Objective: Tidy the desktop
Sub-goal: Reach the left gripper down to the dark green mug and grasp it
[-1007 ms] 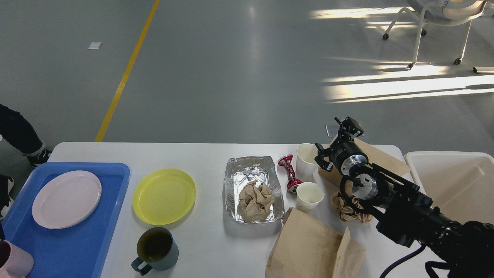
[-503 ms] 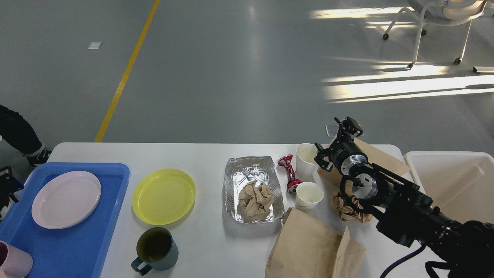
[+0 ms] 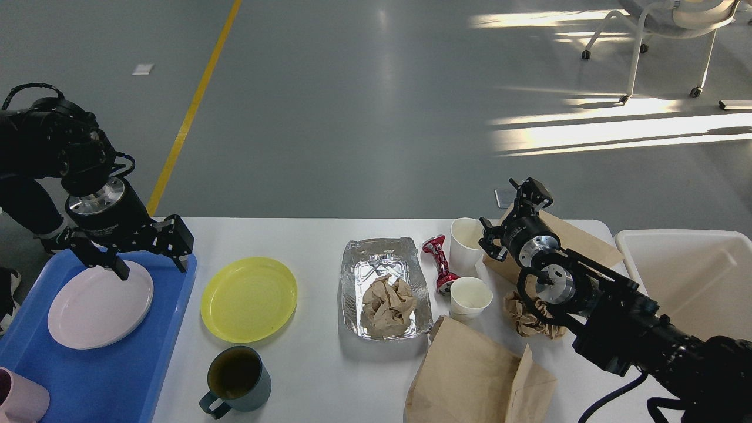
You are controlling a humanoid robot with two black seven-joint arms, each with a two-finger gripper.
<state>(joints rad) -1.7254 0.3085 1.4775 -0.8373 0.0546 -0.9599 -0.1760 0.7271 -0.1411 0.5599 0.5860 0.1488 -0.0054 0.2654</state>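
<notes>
Newly entering from the left: left gripper [image 3: 150, 258], fingers spread wide and empty, hovering over white plate [image 3: 100, 304] on blue tray [image 3: 170, 329], probably heading for yellow plate [image 3: 249, 298] on desktop [image 3: 317, 364]. Right gripper [image 3: 517, 202] unmoved beside paper cup [image 3: 465, 238]; finger spacing impossible to tell.

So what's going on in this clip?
A two-armed robot is clearing a cluttered desktop. Its left pincer hangs open over the blue tray, at the edge of the white plate, holding nothing. The right pincer sits near the paper cups, its state unclear. The yellow plate, mug, foil tray, crushed red can and brown bags lie on the table.
</notes>
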